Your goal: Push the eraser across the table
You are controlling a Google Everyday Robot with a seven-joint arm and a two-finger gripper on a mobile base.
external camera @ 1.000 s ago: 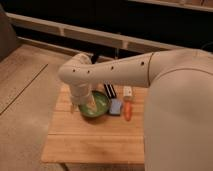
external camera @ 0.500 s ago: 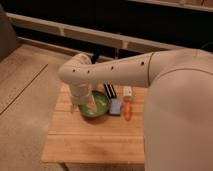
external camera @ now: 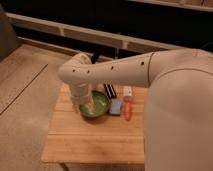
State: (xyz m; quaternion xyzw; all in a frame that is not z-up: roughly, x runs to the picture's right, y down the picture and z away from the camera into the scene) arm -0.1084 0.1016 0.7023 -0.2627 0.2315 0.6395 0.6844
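My claw (external camera: 89,105) hangs over the green bowl (external camera: 100,108) on the far part of the table (external camera: 90,137); it is partly open. The eraser (external camera: 109,90) lies just behind the bowl, near the far edge. The top is of light bamboo planks with seams along its length. The table stands on a pale speckled floor (external camera: 25,90), and behind it is a dark wall with a pale rail (external camera: 90,37).

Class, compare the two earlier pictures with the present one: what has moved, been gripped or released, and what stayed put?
The claw's fingers have drawn closer together. The claw hangs over the green bowl as before, and the eraser lies where it was on the table, just behind the bowl.
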